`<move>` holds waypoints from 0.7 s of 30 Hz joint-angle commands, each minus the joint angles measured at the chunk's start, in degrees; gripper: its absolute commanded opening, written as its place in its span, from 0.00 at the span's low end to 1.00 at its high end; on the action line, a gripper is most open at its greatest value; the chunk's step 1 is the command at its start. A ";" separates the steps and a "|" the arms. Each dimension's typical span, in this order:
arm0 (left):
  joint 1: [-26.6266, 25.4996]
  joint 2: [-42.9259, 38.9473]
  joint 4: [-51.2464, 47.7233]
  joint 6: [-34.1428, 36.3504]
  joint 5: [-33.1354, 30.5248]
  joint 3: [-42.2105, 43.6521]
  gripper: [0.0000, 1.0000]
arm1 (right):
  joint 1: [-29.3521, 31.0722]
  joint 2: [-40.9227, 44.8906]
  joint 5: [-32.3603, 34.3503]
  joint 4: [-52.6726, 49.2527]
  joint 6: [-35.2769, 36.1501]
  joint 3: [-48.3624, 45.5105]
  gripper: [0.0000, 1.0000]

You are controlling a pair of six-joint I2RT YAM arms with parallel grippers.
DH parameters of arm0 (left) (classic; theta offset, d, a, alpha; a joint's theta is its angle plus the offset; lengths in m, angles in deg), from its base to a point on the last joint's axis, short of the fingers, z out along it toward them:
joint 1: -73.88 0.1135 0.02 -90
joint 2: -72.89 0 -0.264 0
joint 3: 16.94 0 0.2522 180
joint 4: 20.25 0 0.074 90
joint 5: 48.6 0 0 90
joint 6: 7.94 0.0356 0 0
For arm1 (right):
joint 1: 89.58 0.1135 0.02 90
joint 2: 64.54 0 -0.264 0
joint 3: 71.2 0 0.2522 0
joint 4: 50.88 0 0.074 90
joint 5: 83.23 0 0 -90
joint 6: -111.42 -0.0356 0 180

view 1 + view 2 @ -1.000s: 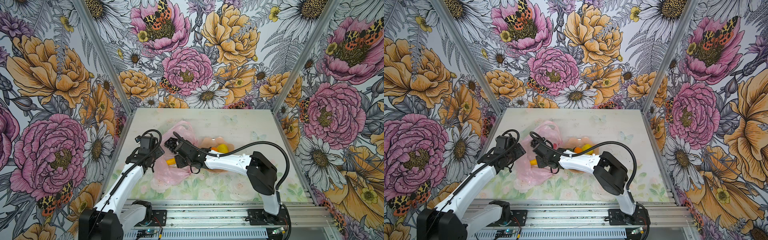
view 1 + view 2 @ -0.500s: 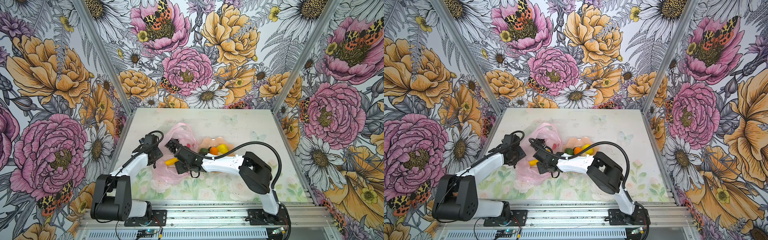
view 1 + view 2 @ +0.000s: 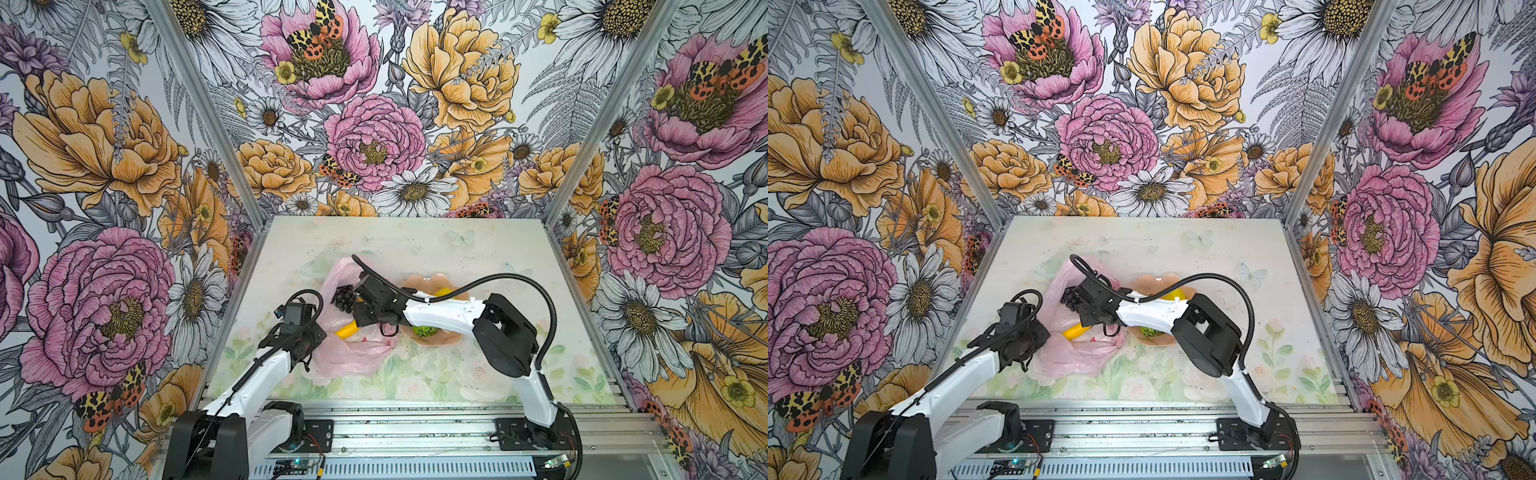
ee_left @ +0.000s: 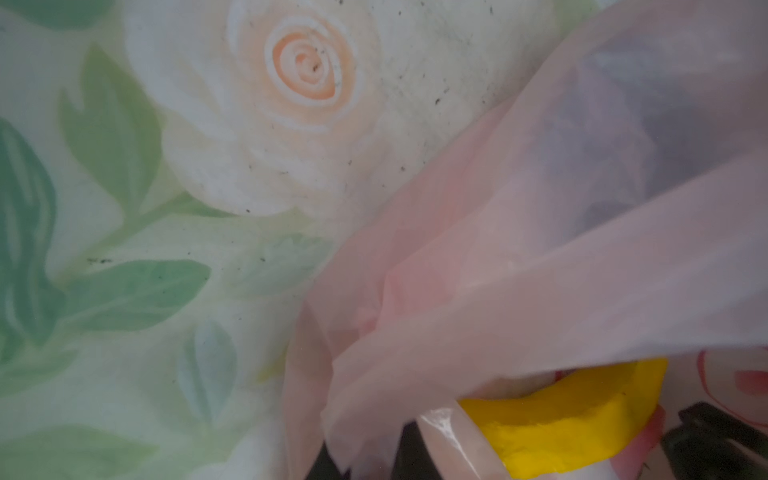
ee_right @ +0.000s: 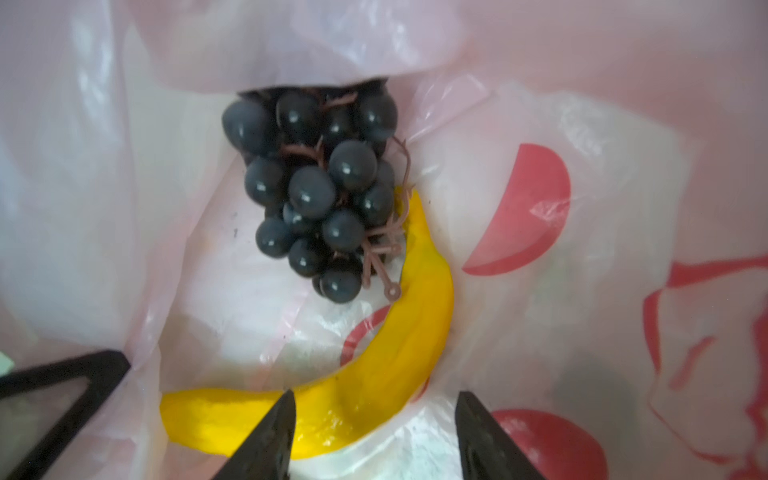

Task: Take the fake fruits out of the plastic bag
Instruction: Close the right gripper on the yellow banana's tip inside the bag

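**A:** Where is the plastic bag (image 3: 345,357) sitting?
**B:** It is lying crumpled on the table (image 3: 415,245), left of middle, just beside the scalloped bowl (image 3: 419,279).
**A:** And the grippers?
**B:** The right gripper (image 5: 374,401) is reaching inside, jaws standing apart over the banana (image 5: 415,332), grasping nothing. The left gripper (image 3: 308,343) is sitting at the bag's left edge. Whether it is clenching, I cannot tell.
**A:** The grape bunch (image 5: 316,187)?
**B:** It is lying inside the bag, touching the banana's tip.
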 commanded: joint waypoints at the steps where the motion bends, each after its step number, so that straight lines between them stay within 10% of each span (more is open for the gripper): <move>1: -2.19 -2.83 1.79 -3.41 -1.38 1.65 0.10 | -0.32 -2.34 1.39 0.79 -1.55 1.90 0.59; 21: -9.20 -5.28 3.30 -3.50 -5.74 3.22 0.05 | 0.20 -9.09 5.47 -4.52 0.39 7.82 0.52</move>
